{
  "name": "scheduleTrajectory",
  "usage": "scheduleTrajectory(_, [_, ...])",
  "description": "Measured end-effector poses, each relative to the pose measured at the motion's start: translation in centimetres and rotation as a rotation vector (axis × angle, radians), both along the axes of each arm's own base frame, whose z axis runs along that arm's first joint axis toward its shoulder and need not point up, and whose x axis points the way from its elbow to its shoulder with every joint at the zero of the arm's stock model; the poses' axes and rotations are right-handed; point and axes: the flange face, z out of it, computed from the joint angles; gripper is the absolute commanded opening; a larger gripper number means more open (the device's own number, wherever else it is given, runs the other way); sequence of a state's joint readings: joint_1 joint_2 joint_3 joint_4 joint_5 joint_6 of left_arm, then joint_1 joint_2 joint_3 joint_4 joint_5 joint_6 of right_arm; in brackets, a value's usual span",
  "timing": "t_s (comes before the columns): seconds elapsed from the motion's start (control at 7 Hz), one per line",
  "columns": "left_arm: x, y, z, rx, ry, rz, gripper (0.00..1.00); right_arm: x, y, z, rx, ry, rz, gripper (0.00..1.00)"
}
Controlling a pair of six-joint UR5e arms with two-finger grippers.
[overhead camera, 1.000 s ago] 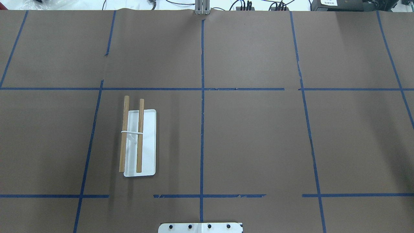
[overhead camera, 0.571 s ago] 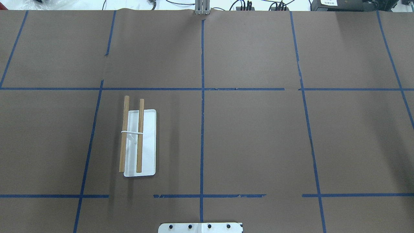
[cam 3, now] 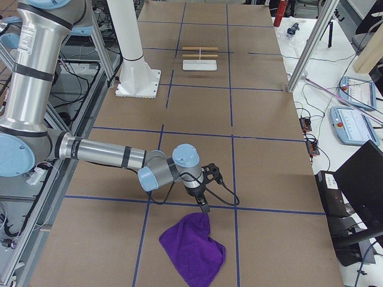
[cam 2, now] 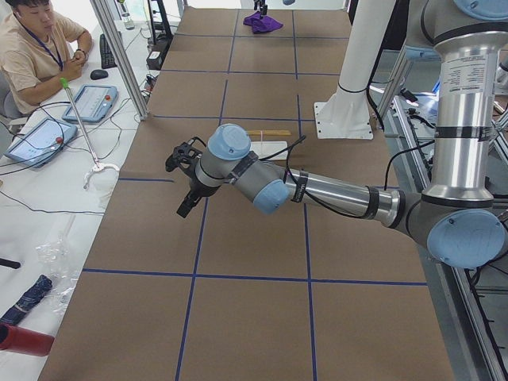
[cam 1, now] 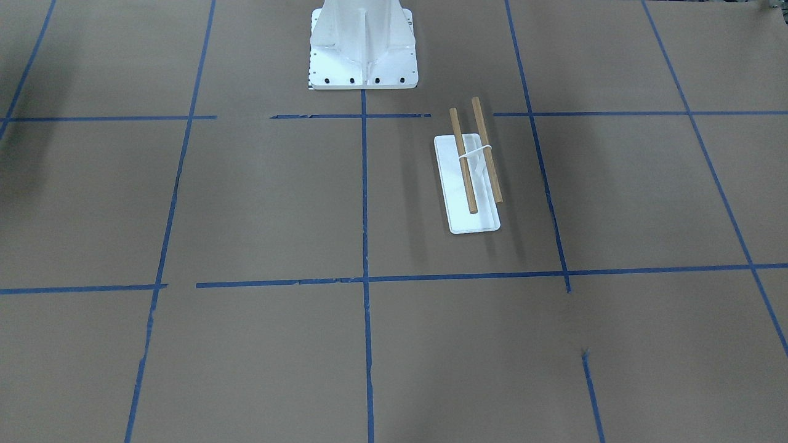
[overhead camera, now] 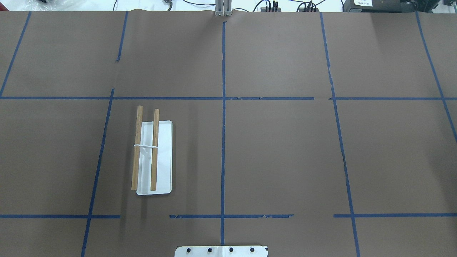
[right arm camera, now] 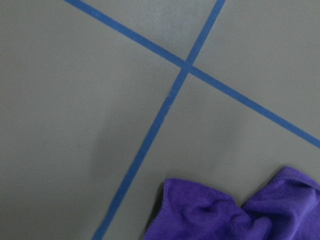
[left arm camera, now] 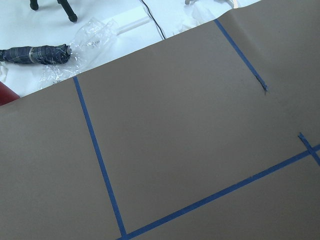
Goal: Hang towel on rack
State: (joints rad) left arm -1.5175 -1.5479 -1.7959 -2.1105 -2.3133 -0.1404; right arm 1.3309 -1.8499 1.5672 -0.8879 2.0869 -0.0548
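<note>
Nothing has shifted around the rack (overhead camera: 162, 157) since a second ago: both dowels (overhead camera: 154, 150) bare, so the hanging is all still to do. Far off at the right end of the table (cam 3: 263, 107) the purple towel (cam 3: 192, 251) lies crumpled and plush, the right gripper (cam 3: 203, 206) at its corner; it's open, as is the left gripper (cam 2: 183, 209), well away from both

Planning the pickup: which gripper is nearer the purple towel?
Right. The right gripper hangs at the edge of the towel; the left gripper is far off, beyond the rack.
</note>
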Motion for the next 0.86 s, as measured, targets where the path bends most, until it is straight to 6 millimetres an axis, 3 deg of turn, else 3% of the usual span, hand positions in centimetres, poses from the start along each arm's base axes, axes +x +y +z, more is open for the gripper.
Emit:
scheduleTrajectory(0.14, [0.0, 0.0, -0.1, 0.005, 0.002, 0.000, 1.00, -0.3, 1.2, 3.6, 0.023, 0.010, -0.013, 0.78])
scheduleTrajectory(0.29, [0.0, -0.1, -0.2, 0.006, 0.002, 0.000, 1.00, -0.5, 2.3, 5.8, 0.033, 0.012, -0.027, 0.78])
scheduleTrajectory(0.71, [0.0, 0.0, -0.2, 0.011, 0.002, 0.001, 1.00, -2.3, 4.1, 7.4, 0.042, 0.008, -0.090, 0.77])
scheduleTrajectory(0.86, [0.0, 0.0, -0.2, 0.015, 0.002, 0.001, 1.00, -2.6, 4.8, 7.7, 0.040, 0.009, -0.109, 0.59])
